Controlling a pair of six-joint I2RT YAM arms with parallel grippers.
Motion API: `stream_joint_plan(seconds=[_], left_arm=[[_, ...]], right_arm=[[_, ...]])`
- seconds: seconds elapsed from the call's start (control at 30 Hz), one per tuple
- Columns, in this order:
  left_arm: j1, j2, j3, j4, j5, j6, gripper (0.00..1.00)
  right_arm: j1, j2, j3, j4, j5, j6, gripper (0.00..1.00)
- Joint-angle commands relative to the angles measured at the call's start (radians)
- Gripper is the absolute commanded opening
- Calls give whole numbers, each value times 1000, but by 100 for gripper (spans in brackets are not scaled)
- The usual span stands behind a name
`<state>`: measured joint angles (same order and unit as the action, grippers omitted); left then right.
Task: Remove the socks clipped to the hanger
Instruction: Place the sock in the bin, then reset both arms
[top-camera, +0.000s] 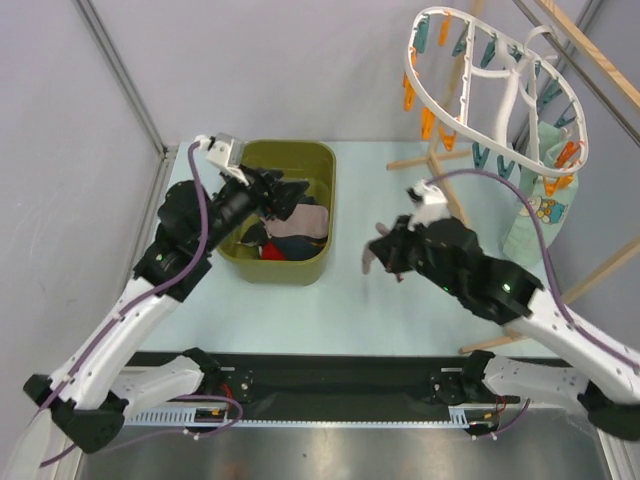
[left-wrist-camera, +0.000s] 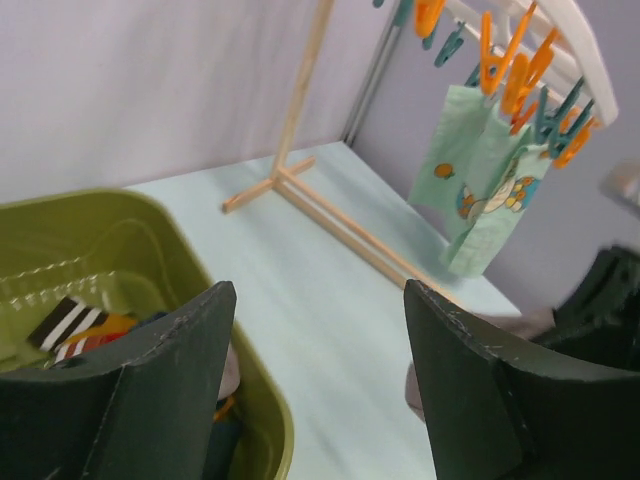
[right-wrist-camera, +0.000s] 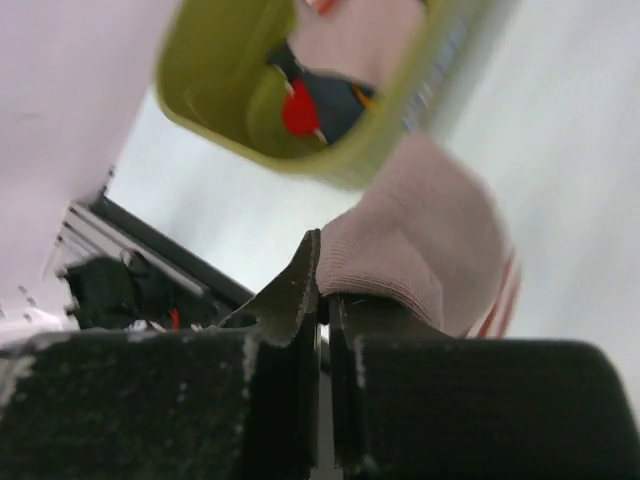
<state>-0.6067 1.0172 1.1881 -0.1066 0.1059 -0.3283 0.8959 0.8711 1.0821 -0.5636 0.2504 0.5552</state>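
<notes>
The white oval hanger (top-camera: 500, 90) with orange and teal pegs hangs at the back right. Pale mint bear-print socks (top-camera: 540, 210) are still clipped to it, and also show in the left wrist view (left-wrist-camera: 480, 190). My right gripper (top-camera: 388, 245) is shut on a pale pink sock with red stripes (right-wrist-camera: 430, 240), held above the table just right of the olive-green tub (top-camera: 325, 170). My left gripper (top-camera: 290, 192) is open and empty over the tub, its fingers (left-wrist-camera: 170, 380) wide apart. The tub holds several socks, among them a striped one (left-wrist-camera: 70, 322) and a red one (right-wrist-camera: 300, 115).
A light wooden rack (top-camera: 450, 150) stands at the back right and carries the hanger; its base bars (left-wrist-camera: 330, 215) lie on the table. Grey walls close the left and back. A black rail runs along the near edge (top-camera: 340, 385).
</notes>
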Motion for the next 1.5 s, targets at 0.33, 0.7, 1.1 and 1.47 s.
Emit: stream_joint_plan(seconds=[0.33,0.7,1.1,1.47], left_arm=[[15,-399,-226,-160,-279,74,75],[15,-431,-242,-151,-319,132,76],[13,-364,-187,-107,-39,132,79],[12,-348,-173,-1,289,28,100]], right_arm=[[-37,719,691,312,-9,-221,0],[-71,1138,1055,97,-241,-175,42],[14,809,800,-67,-27,-160,100],[120,203,242,-15,150,4,100]])
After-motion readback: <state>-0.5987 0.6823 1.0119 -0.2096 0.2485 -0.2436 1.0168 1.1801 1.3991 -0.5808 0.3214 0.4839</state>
